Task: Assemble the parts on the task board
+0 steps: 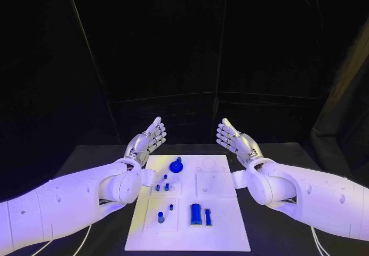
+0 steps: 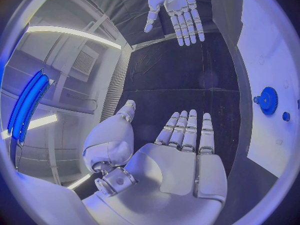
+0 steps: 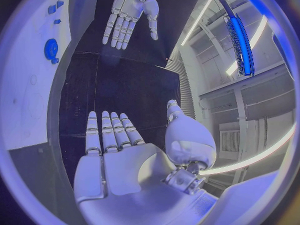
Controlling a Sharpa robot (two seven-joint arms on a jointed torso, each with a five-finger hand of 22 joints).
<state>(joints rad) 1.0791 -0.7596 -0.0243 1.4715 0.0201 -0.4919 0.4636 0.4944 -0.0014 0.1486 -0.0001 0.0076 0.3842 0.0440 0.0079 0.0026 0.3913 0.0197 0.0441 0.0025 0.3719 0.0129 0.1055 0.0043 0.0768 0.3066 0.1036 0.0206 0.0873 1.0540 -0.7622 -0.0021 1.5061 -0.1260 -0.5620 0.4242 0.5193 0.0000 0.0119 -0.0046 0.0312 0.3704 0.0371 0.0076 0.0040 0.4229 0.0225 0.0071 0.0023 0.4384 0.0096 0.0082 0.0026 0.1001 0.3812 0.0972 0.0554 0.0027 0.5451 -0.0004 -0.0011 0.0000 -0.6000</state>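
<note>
While both the left hand (image 1: 148, 140) and right hand (image 1: 234, 140) hover flat, fingers apart and holding nothing, task board (image 1: 223, 234) carries a blue gear (image 1: 177, 166) and several small pegs (image 1: 161, 217); stage unclear, start or finish.

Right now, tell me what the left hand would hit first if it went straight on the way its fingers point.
Probably nothing: the left hand points past the board's far edge, over bare table. Depth is unclear.

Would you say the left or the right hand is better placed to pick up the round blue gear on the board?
Probably the left. Both the left hand and right hand are open and hold nothing, but the gear lies on the task board nearer its left edge, closer to the left hand.
</note>
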